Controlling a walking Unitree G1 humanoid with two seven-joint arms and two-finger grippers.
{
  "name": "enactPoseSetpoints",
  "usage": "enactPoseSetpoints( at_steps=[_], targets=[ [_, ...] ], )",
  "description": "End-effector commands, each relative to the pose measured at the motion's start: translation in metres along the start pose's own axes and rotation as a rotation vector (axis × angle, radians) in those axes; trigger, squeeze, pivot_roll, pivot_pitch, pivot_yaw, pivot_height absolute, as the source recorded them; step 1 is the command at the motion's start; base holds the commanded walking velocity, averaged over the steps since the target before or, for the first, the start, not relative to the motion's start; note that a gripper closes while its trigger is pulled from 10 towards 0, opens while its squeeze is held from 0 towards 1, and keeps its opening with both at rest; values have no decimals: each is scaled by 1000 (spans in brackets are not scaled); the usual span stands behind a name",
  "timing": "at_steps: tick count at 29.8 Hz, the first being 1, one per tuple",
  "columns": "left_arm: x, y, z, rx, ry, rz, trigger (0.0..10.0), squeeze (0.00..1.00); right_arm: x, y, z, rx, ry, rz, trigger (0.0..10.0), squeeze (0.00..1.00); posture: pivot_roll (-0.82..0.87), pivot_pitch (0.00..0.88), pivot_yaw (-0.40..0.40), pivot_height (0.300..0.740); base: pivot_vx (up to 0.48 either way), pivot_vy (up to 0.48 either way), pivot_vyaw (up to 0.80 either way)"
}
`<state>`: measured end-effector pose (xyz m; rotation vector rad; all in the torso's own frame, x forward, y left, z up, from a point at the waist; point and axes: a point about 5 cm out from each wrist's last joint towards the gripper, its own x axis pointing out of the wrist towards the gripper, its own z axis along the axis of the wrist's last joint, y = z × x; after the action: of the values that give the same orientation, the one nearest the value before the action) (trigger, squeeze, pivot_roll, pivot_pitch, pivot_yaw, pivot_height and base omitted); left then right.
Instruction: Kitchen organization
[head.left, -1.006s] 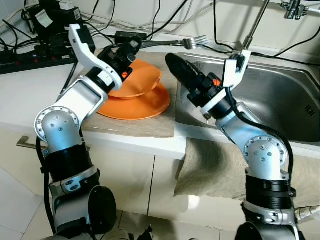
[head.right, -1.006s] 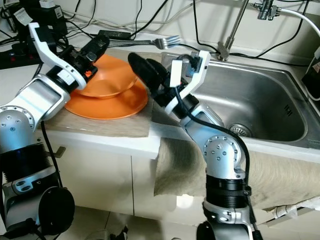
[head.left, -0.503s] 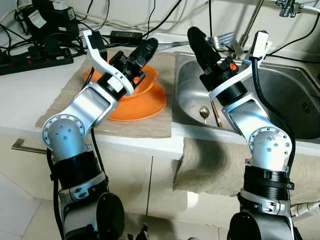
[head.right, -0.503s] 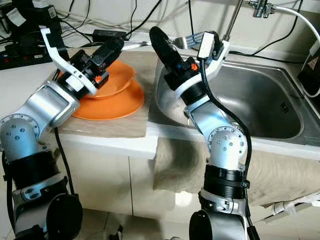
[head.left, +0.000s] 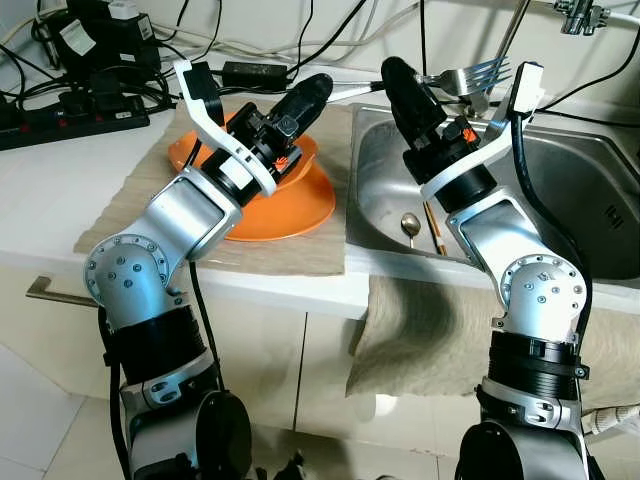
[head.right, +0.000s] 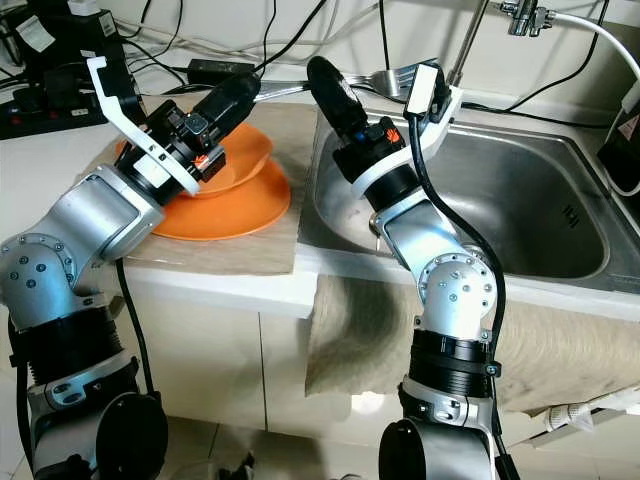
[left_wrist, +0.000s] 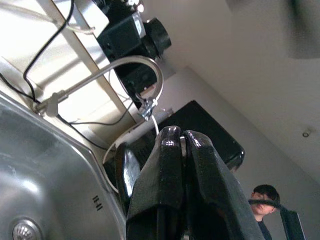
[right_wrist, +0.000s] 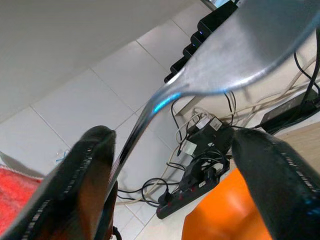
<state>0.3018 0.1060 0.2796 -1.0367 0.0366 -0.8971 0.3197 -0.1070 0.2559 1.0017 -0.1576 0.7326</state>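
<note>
The left gripper was clamped on the handle of a silver metal fork, carried level from above the two stacked orange plastic plates on the counter toward the stainless-steel sink, probably for handing over. The right gripper had its fingers spread around that handle (not yet squeezing). A spoon lay in the sink.

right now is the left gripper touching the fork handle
Touching. In the left eye view the left gripper is shut on the fork handle, with the tines beyond the right gripper.
</note>
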Motion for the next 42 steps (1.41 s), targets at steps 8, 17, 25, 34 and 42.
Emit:
enactPoseSetpoints(
  at_steps=[8, 17, 25, 34, 42],
  targets=[
    [1, -8, -9, 16, 65, -30, 0, 0, 3, 5, 8, 1, -19, 37, 0, 0, -16, 0, -26, 740, 0, 0, 0],
    [1, -8, -7, 22, 64, -28, 0, 0, 3, 6, 9, 10, -29, 44, 0, 0, -15, 0, -25, 740, 0, 0, 0],
    [1, -5, -5, 28, 53, -2, 0, 0, 4, 6, 10, 10, -50, 43, 0, 0, -13, 0, -20, 740, 0, 0, 0],
    [2, -1, -5, 39, 49, 35, 0, 0, 4, 6, 16, 21, -80, 48, 0, 0, -16, 0, -23, 740, 0, 0, 0],
    [3, 0, -4, 42, 44, 42, 0, 0, 4, 6, 17, 16, -84, 48, 0, 0, -18, 0, -22, 740, 0, 0, 0]
  ],
)
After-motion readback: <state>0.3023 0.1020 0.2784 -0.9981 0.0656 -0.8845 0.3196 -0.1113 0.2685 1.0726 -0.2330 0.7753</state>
